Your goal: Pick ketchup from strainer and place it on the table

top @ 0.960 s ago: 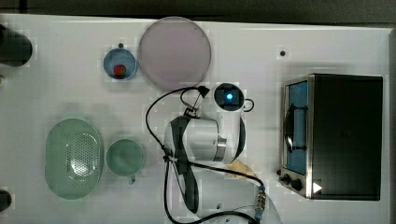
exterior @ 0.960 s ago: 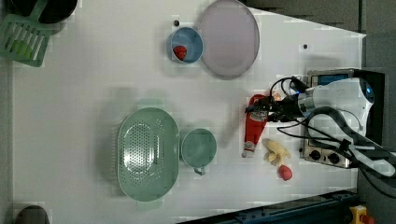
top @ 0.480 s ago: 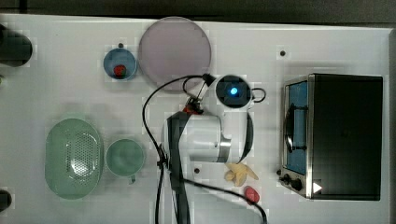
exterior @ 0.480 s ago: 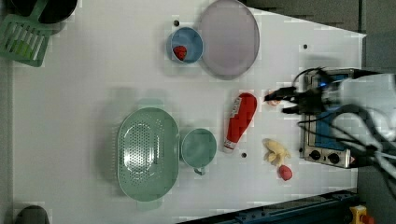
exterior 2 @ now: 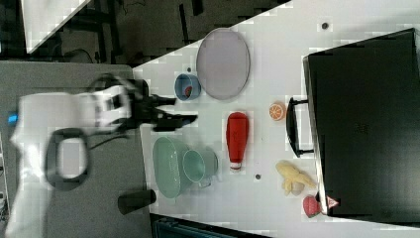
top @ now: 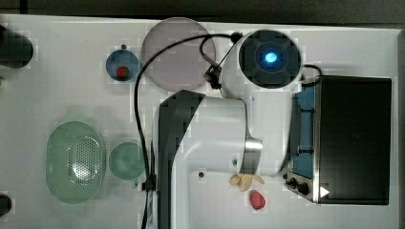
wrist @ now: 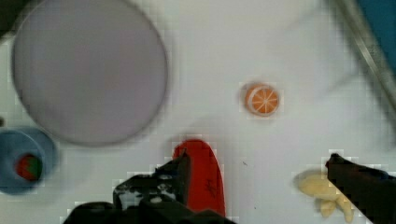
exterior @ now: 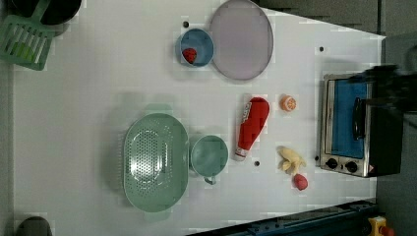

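The ketchup point(exterior: 251, 127) lies flat on the white table point(exterior: 74, 123), cap toward the green cup, between the cup and an orange slice. It also shows as ketchup point(exterior 2: 236, 134) and, close below the wrist camera, as ketchup point(wrist: 205, 179). The pale green strainer point(exterior: 155, 162) stands empty beside the cup, also seen as strainer point(top: 75, 162) and strainer point(exterior 2: 166, 166). My gripper point(wrist: 259, 161) is open, its dark fingers point(wrist: 180, 170) wide apart above the bottle and holding nothing. In the right view the gripper point(exterior 2: 183, 111) hangs high over the table. The arm covers the bottle in the top view.
A green cup point(exterior: 209, 155) touches the strainer's side. A greyish-pink plate point(exterior: 241, 39) and a blue bowl point(exterior: 195, 47) with a red piece sit at the back. An orange slice point(exterior: 288, 103), yellow piece point(exterior: 291, 160), red piece point(exterior: 300, 182) and toaster oven point(exterior: 354, 128) are near the bottle.
My gripper opened and let go of the ketchup, which now lies on the table. The arm has lifted and drawn away from it toward the oven side.
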Tool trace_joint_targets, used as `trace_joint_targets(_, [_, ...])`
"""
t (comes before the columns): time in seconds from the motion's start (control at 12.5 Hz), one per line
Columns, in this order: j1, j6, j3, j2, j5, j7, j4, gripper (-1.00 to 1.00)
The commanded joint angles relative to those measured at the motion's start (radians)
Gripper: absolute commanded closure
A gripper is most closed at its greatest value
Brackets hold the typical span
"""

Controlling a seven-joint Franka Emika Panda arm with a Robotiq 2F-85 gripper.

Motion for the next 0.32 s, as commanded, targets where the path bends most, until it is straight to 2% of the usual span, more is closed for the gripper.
trace_joint_targets(0.08, [0.006, -0.084, 0.008, 0.000, 0.014, 0.185, 0.117, -1.00])
trace_joint_targets(0.32, [0.008, -0.199, 0.022, -0.001, 0.015, 0.233, 0.190, -1.00])
